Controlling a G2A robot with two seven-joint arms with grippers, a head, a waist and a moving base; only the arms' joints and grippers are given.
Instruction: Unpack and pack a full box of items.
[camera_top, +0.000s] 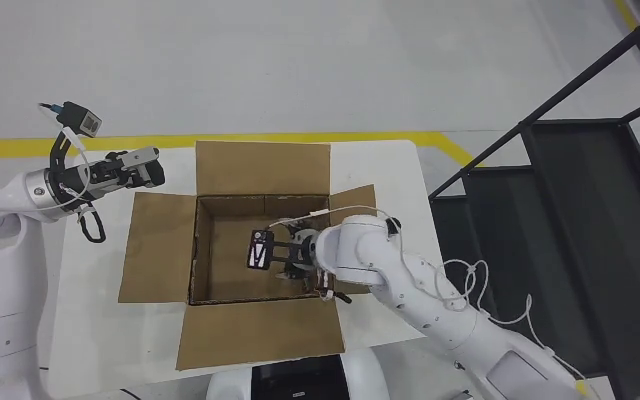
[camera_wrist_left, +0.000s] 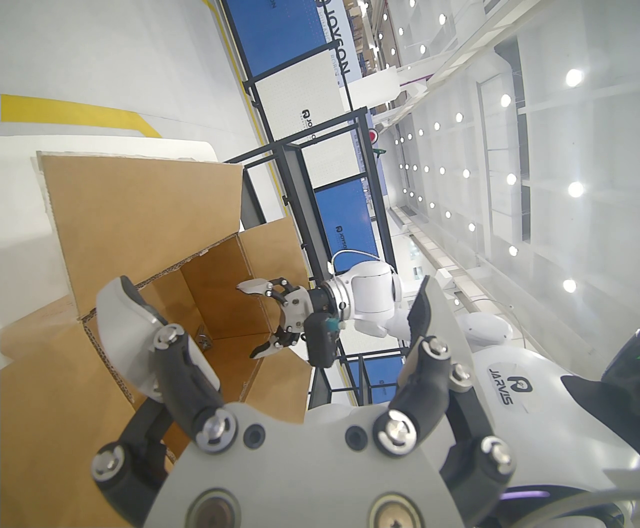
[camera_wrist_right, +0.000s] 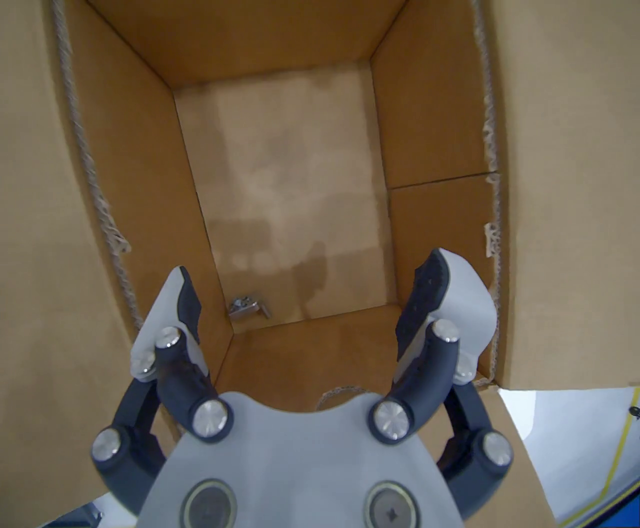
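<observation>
Lying in a bottom corner of the open cardboard box (camera_wrist_right: 125, 150), a small metal part (camera_wrist_right: 247, 306) sits under the right gripper (camera_wrist_right: 307, 272), jaws spread, which likely must drop straight, clear of both walls; the left gripper (camera_top: 152, 168), also spread, hovers outside.

Box (camera_wrist_right: 425, 125) matt corrugated cardboard, edges rough; small part (camera_wrist_right: 246, 306) shiny metal.

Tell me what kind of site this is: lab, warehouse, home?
Probably an industrial test hall or robot demo floor, not a home: a yellow painted floor line, a black metal frame carrying blue panels, and a high white ceiling with rows of round lights.
</observation>
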